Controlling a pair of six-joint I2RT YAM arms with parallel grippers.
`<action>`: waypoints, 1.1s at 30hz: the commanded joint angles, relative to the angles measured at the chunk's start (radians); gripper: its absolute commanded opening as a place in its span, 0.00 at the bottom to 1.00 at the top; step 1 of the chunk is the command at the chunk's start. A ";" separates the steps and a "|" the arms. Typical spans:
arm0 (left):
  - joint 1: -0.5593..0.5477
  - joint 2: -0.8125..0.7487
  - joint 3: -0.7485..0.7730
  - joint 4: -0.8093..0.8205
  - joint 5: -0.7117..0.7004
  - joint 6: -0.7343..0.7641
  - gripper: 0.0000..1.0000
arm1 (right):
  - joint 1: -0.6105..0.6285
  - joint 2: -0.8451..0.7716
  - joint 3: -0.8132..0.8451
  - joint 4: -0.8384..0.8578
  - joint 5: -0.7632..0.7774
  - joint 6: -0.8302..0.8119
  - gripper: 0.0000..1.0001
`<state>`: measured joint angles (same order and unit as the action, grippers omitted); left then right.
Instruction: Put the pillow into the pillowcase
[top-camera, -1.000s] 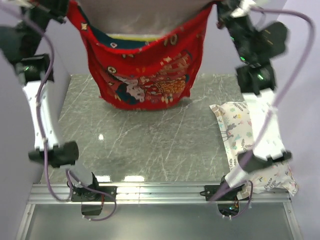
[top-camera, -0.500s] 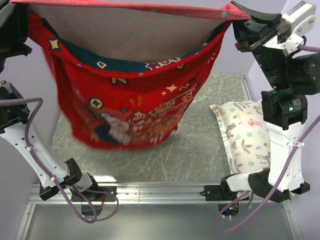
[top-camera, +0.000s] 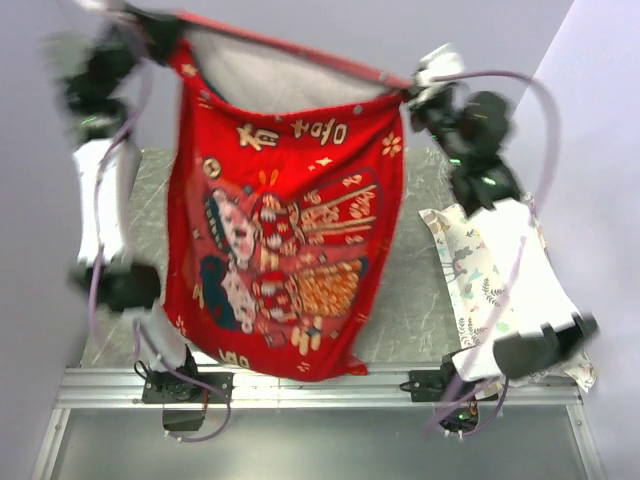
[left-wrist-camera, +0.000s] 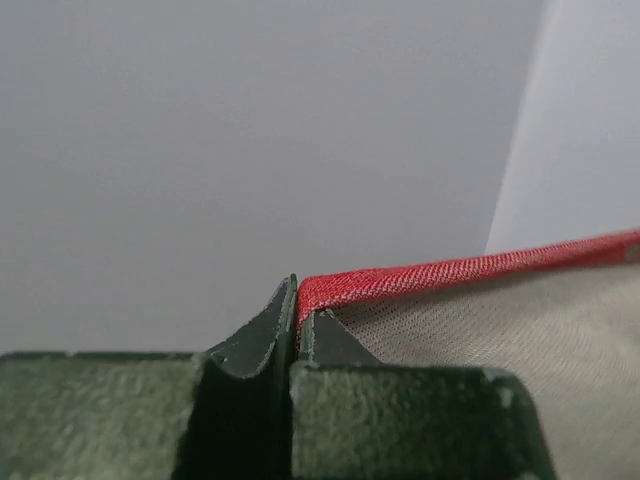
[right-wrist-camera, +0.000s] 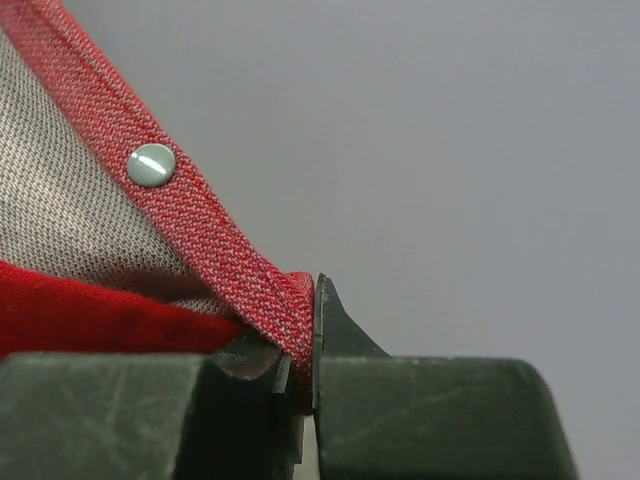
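Aloft, left hand, right hand each pinch pillowcase top hem; bottom edge hangs free.

I see the large red fabric pillowcase hanging between my two grippers. One top hem corner sits in the left gripper, the other in the right gripper. Below the right gripper, the white floral-print fabric pillow lies on the grey marbled table.

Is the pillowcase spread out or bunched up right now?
Spread: the pillowcase hangs flat, its top hem stretched between the left claw and right claw.
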<state>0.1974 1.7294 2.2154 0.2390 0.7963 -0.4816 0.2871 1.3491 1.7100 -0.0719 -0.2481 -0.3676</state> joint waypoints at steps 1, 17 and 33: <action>-0.004 0.319 0.086 -0.355 -0.567 0.267 0.01 | -0.135 0.067 -0.108 -0.104 0.530 -0.114 0.00; -0.115 0.210 -0.104 -0.760 -0.552 0.560 0.99 | -0.264 0.468 0.272 -0.936 0.529 -0.051 0.89; -0.191 -0.229 -1.076 -1.036 -0.293 0.676 0.81 | 0.119 0.531 -0.180 -0.873 0.080 -0.018 0.52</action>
<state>0.0067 1.5227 1.1538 -0.7528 0.4847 0.1719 0.4000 1.8381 1.5486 -0.9886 -0.0704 -0.4133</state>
